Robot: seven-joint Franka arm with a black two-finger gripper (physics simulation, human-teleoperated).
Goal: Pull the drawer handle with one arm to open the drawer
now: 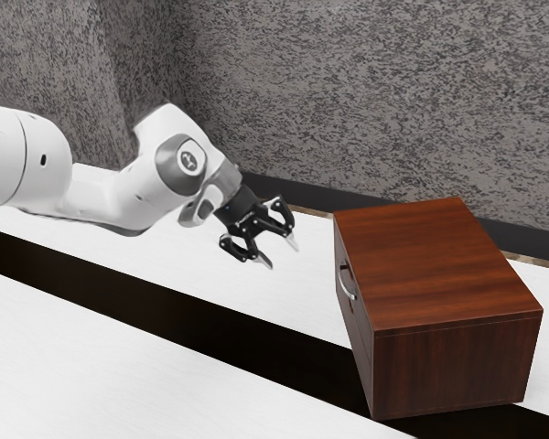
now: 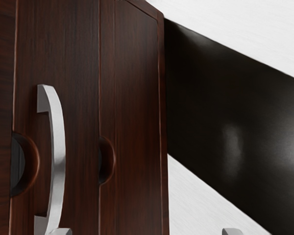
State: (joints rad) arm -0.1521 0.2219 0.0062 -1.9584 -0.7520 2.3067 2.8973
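Note:
A dark wooden drawer box (image 1: 435, 306) stands on the table at the exterior view's right. Its silver curved handle (image 1: 347, 282) sits on the face that points toward the arm, and the drawer front lies flush with the box. My black gripper (image 1: 281, 249) hovers open in the air to the left of that face, a short gap away from the handle, with nothing between its fingers. In the wrist view the handle (image 2: 54, 161) arches over the wooden drawer front (image 2: 127, 122), close ahead of the hand.
The table top is white (image 1: 119, 366) with a wide black stripe (image 1: 210, 315) running across it under the gripper and the box. A rough grey wall (image 1: 366, 91) rises behind.

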